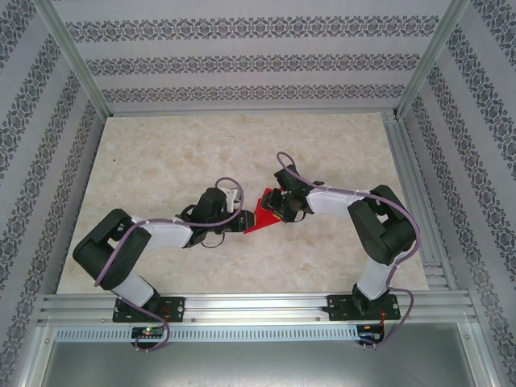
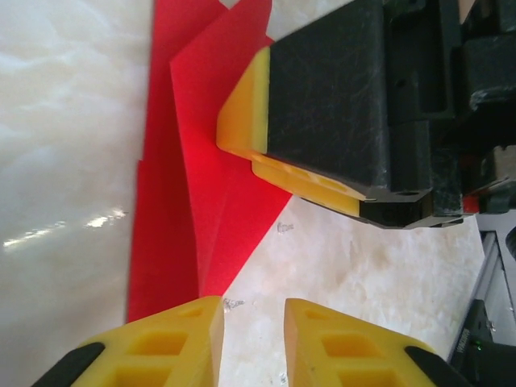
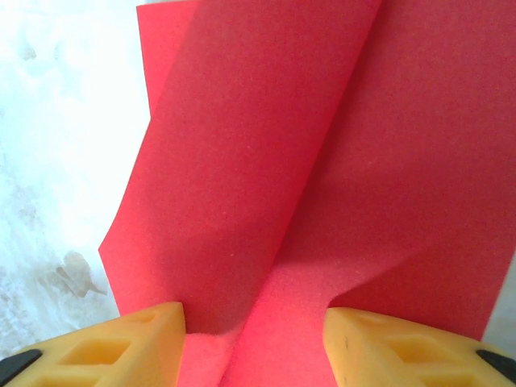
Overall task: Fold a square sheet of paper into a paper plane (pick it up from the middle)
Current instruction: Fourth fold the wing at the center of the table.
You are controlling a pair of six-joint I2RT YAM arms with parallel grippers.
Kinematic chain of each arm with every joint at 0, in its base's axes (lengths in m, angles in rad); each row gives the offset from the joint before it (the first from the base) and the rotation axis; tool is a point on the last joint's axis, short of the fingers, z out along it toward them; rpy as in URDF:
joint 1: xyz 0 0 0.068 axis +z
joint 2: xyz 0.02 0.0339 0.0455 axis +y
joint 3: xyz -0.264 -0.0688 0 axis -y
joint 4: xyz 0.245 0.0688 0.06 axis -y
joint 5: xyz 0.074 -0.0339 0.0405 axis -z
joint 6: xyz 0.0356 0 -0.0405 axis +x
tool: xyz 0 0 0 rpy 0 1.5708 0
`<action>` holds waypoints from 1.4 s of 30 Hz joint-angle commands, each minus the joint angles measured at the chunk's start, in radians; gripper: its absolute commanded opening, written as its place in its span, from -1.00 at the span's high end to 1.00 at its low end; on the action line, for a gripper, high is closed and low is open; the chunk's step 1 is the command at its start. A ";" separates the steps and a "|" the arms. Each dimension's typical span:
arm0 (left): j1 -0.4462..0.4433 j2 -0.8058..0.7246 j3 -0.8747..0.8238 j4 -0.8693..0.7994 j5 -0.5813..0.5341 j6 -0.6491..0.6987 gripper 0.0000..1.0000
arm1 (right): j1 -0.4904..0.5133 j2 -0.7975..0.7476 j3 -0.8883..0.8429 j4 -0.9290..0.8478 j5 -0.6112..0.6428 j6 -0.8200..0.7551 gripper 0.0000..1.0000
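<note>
Left jaws: slightly parted, empty, one fingertip at the plane's pointed end. Plane: red, creased, on the bench near its middle, between the two arms. Right jaws: wide apart, straddling the plane's raised fold, not closed on it.

Right pincer hides part of the paper plane

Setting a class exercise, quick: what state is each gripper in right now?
Left gripper: open, nothing between its fingers.
Right gripper: open, with the paper lying between its spread fingers.
</note>
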 commanded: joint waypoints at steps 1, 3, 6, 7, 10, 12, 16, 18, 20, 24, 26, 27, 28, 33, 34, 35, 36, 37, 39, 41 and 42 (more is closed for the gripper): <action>-0.007 0.030 0.036 0.088 0.075 -0.002 0.51 | -0.006 0.083 -0.050 -0.122 0.122 0.028 -0.03; -0.009 0.037 0.046 0.067 0.068 0.011 0.53 | -0.004 0.084 -0.052 -0.122 0.119 0.035 -0.02; -0.009 0.049 0.067 0.035 0.053 0.026 0.56 | -0.004 0.085 -0.055 -0.121 0.118 0.041 0.01; -0.009 0.054 0.074 0.028 0.047 0.027 0.57 | -0.005 0.087 -0.056 -0.122 0.118 0.043 0.02; -0.009 0.078 0.096 0.004 0.043 0.032 0.57 | -0.008 0.087 -0.061 -0.121 0.119 0.050 0.03; -0.011 0.094 0.103 0.010 0.053 0.029 0.57 | -0.008 0.087 -0.063 -0.122 0.118 0.051 0.04; -0.013 0.112 0.115 -0.002 0.067 0.029 0.57 | -0.011 0.088 -0.063 -0.124 0.118 0.056 0.05; -0.012 0.116 0.118 -0.012 0.062 0.032 0.56 | -0.011 0.089 -0.063 -0.124 0.118 0.055 0.05; -0.012 0.121 0.123 -0.032 0.052 0.036 0.57 | -0.011 0.092 -0.063 -0.125 0.118 0.056 0.05; -0.012 0.131 0.135 -0.080 0.003 0.045 0.62 | -0.011 0.091 -0.066 -0.128 0.123 0.055 0.05; -0.012 0.137 0.138 -0.090 -0.016 0.045 0.66 | -0.011 0.090 -0.069 -0.129 0.128 0.054 0.05; -0.011 0.141 0.143 -0.099 -0.025 0.045 0.67 | -0.011 0.088 -0.070 -0.131 0.128 0.054 0.06; -0.012 0.146 0.147 -0.108 -0.031 0.046 0.69 | -0.011 0.088 -0.072 -0.131 0.129 0.054 0.08; -0.012 0.166 0.160 -0.130 -0.049 0.045 0.76 | -0.012 0.093 -0.074 -0.131 0.129 0.050 0.20; -0.013 0.169 0.161 -0.134 -0.053 0.044 0.77 | -0.011 0.092 -0.076 -0.131 0.129 0.051 0.20; -0.012 0.171 0.164 -0.143 -0.059 0.045 0.77 | -0.011 0.094 -0.076 -0.130 0.129 0.050 0.21; -0.012 0.175 0.166 -0.149 -0.061 0.045 0.78 | -0.011 0.094 -0.075 -0.131 0.130 0.050 0.22; -0.013 0.179 0.167 -0.153 -0.062 0.046 0.79 | -0.011 0.096 -0.074 -0.131 0.130 0.047 0.22; -0.012 0.184 0.170 -0.157 -0.064 0.045 0.80 | -0.011 0.099 -0.072 -0.132 0.130 0.044 0.22; -0.012 0.188 0.173 -0.163 -0.069 0.043 0.81 | -0.010 0.104 -0.067 -0.135 0.131 0.038 0.20; -0.013 0.191 0.174 -0.166 -0.070 0.043 0.81 | -0.010 0.106 -0.066 -0.138 0.133 0.034 0.20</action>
